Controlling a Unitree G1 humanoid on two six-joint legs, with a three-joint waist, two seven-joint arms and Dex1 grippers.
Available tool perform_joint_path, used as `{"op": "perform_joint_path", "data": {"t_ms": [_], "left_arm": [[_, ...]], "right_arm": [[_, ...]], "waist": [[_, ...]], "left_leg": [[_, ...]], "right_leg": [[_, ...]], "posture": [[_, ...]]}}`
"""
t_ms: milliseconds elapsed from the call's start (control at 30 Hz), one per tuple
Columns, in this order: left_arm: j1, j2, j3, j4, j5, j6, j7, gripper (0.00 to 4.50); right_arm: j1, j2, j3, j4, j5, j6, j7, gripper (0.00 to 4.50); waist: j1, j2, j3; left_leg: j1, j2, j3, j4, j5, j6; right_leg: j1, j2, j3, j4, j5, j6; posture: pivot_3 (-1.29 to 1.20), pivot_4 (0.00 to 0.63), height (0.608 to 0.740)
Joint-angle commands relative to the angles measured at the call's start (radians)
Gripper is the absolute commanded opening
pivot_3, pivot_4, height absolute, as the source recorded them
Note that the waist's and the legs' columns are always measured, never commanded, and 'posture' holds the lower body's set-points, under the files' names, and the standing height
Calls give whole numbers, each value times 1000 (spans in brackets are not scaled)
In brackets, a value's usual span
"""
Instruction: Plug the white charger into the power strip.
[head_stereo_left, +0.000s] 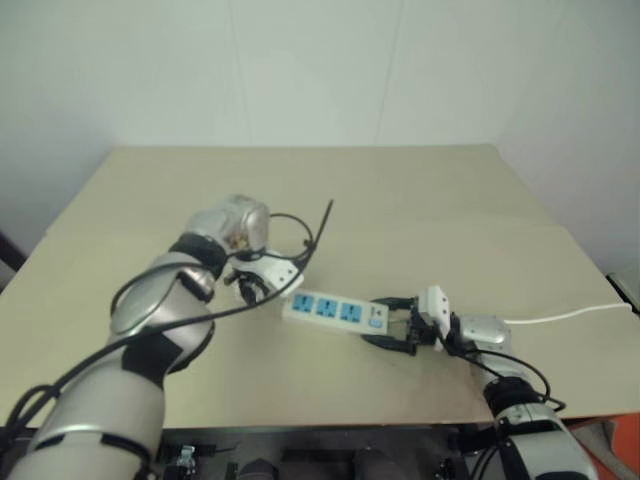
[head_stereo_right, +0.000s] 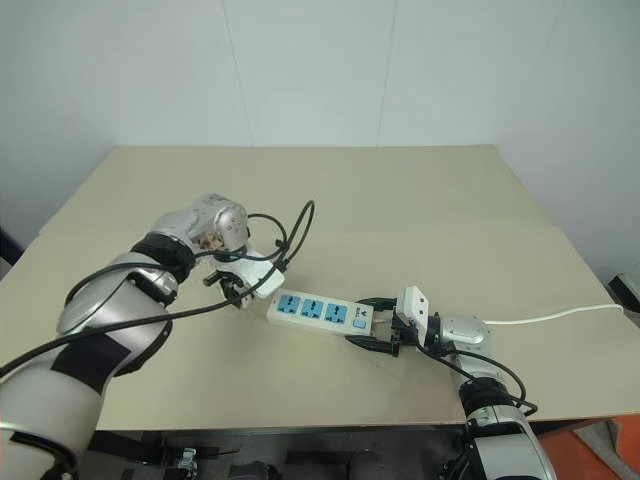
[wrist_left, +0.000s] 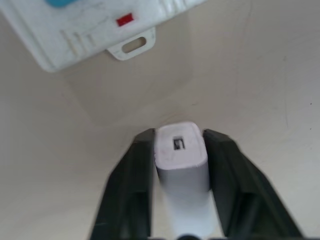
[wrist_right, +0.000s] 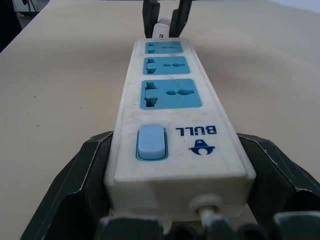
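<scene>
Jaws of the left gripper (wrist_left: 179, 150) are clamped on the white charger (wrist_left: 180, 150), which is held just beside the far end of the power strip (head_stereo_left: 335, 311), apparently not touching it. Jaws of the right gripper (wrist_right: 175, 165) clasp the strip's switch end from both sides. Strip lies flat on the desk (head_stereo_left: 420, 200); its cord (head_stereo_left: 570, 317) runs off to the right.

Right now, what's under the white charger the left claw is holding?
Bare table lies beneath the white charger, pinched in the left claw. The power strip sits beside it, not under. The charger's underside and prongs are hidden.
</scene>
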Motion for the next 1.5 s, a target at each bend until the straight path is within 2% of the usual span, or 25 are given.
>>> {"op": "perform_joint_path", "data": {"t_ms": [33, 167, 267, 367, 467, 600, 733, 833, 900, 1067, 1200, 1500], "left_arm": [[6, 5, 28, -4, 7, -5, 2, 1009], [-6, 21, 88, -41, -42, -16, -19, 1009], [-34, 47, 146, -89, -145, 22, -52, 1009], [-69, 113, 164, -176, -324, 134, -54, 1009], [-92, 217, 180, -299, -551, 327, -54, 1009], [-43, 341, 252, -427, -780, 537, -54, 1009], [64, 384, 429, -528, -998, 768, -54, 1009], [164, 367, 600, -594, -1115, 950, -14, 1009], [264, 330, 710, -655, -1202, 1061, 81, 1009], [444, 245, 829, -817, -1286, 1193, 211, 1009], [560, 156, 808, -908, -1255, 1123, 214, 1009], [501, 12, 677, -737, -1066, 871, 85, 1009]], "right_arm": [[13, -4, 29, 48, -70, 10, -50, 3391], [12, -9, 29, 49, -69, 9, -44, 3391], [15, -16, 30, 46, -69, 5, -36, 3391], [14, -26, 30, 43, -66, 2, -19, 3391], [-2, -32, 33, 41, -63, 1, -1, 3391], [-24, -33, 44, 49, -54, -2, 28, 3391], [-52, -25, 59, 86, -59, -12, 49, 3391], [-74, -18, 64, 126, -60, -17, 78, 3391], [-89, -12, 65, 160, -65, -35, 86, 3391], [-113, -5, 64, 215, -78, -63, 94, 3391], [-122, 0, 63, 230, -78, -70, 99, 3391], [-114, 11, 70, 222, -84, -77, 110, 3391]], "waist": [[0, 0, 0], [0, 0, 0], [0, 0, 0], [-1, 0, 0], [-5, 0, 0], [-9, 1, 0], [-12, 1, 0], [-17, 1, 0], [-18, 1, 0], [-19, 2, -1], [-18, 1, -1], [-21, 1, -1]], "left_leg": [[0, 0, 0, 0, 0, 0], [2, 0, 0, 0, 0, 0], [2, 0, 0, 0, 0, 0], [2, 0, 0, 0, 0, 0], [1, 0, -1, 0, 0, 0], [1, 0, -1, -1, 0, 0], [2, 1, -1, -1, 0, 0], [1, 1, -3, 0, 0, 0], [1, 1, -3, 0, 0, 0], [3, 1, -5, 0, 0, 0], [9, 1, -6, 0, 0, 0], [10, 1, -6, 0, 0, -1]], "right_leg": [[0, 0, 0, 0, 0, 0], [2, 0, 0, 0, 0, 0], [2, 0, 0, 0, 0, 0], [2, 0, 0, 0, 0, 0], [2, 0, 0, 0, 0, 0], [2, 0, -1, -1, -1, 1], [2, 0, -1, 0, -1, 1], [1, 0, -3, 0, 0, 0], [1, 0, -3, 0, 0, -1], [4, 0, -3, 0, 1, -1], [11, 0, -4, -1, 1, -1], [13, 0, -4, -3, 1, -1]], "posture": [[0, 150, 740], [0, 150, 740], [0, 150, 740], [0, 150, 740], [0, 150, 740], [0, 150, 740], [0, 150, 740], [0, 150, 740], [0, 150, 740], [0, 150, 740], [0, 150, 740], [0, 150, 740]]}}
